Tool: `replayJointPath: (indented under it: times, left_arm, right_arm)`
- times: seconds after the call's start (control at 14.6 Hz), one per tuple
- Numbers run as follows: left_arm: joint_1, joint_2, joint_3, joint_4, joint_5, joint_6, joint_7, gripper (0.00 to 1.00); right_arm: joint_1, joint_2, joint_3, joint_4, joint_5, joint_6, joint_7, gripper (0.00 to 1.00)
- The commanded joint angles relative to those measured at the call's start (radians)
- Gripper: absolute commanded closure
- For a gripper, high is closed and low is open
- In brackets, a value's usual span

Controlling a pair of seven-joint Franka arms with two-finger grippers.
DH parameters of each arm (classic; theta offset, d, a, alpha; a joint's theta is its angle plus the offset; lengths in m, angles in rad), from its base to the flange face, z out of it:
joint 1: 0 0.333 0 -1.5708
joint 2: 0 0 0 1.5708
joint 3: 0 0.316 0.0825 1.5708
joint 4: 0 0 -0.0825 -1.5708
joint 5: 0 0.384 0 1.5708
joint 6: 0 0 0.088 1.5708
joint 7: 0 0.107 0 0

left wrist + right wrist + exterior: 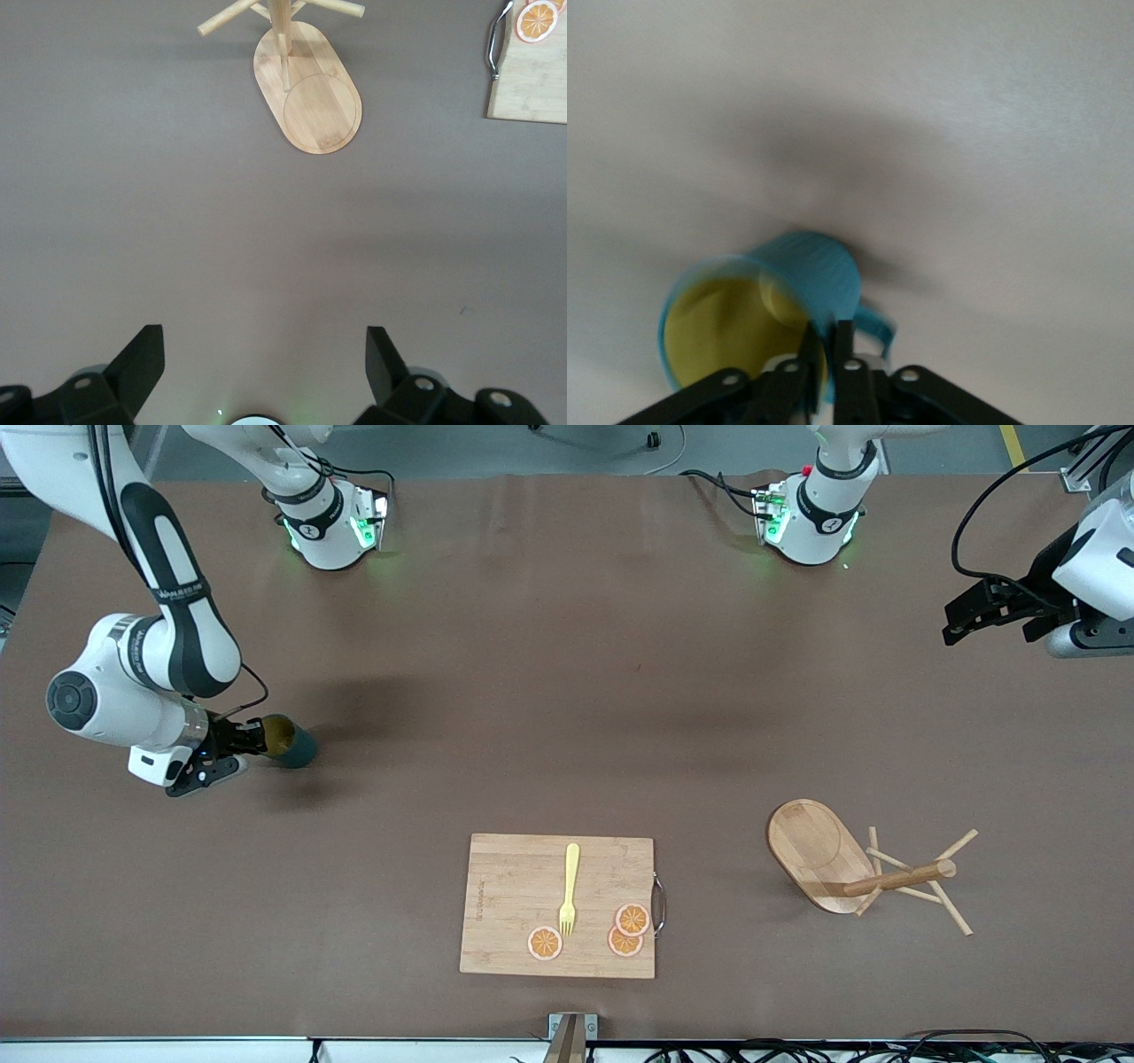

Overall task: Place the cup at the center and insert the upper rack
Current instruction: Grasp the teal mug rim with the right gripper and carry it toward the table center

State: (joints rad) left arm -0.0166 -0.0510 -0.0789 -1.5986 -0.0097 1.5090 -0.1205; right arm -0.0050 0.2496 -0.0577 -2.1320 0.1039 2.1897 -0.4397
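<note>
Cutting board (514, 903), right claw (237, 751) gripping cup (291, 741)

bare table (567, 691) mid-span, cutting board (514, 903) and upper rack (819, 855) nearer camera

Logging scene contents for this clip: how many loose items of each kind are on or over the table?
cup: 1
mug tree: 1
cutting board: 1
fork: 1
orange slices: 3
Total: 7
</note>
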Motion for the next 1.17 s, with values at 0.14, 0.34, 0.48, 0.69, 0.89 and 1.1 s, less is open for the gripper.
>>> replayJointPath:
  times: [0.14, 0.34, 0.48, 0.69, 0.89, 1.1]
  left_arm:
    - [0.006, 0.000, -0.004, 0.012, 0.007, -0.012, -0.008, 0.00]
    - [0.004, 0.002, -0.002, 0.012, 0.007, -0.012, -0.008, 0.00]
    - [0.004, 0.002, -0.002, 0.012, 0.007, -0.010, -0.010, 0.00]
    - [-0.002, 0.003, -0.005, 0.008, 0.005, -0.010, -0.014, 0.00]
    - [-0.011, 0.005, -0.016, 0.003, 0.005, -0.006, -0.050, 0.00]
    - [-0.011, 0.014, -0.056, 0.002, 0.005, -0.004, -0.103, 0.00]
  right_arm:
    - [0.239, -0.164, 0.002, -0.023, 0.040, -0.117, 0.468, 1.00]
    - [0.461, -0.162, 0.006, 0.022, 0.100, -0.097, 0.825, 1.00]
    - [0.609, -0.130, 0.006, 0.104, 0.102, -0.065, 1.092, 1.00]
    - [0.771, 0.029, 0.004, 0.295, 0.094, -0.028, 1.404, 1.00]
    - [0.891, 0.233, -0.001, 0.510, 0.077, -0.027, 1.599, 1.00]
    - [0.974, 0.403, -0.002, 0.668, -0.006, -0.027, 1.736, 1.00]
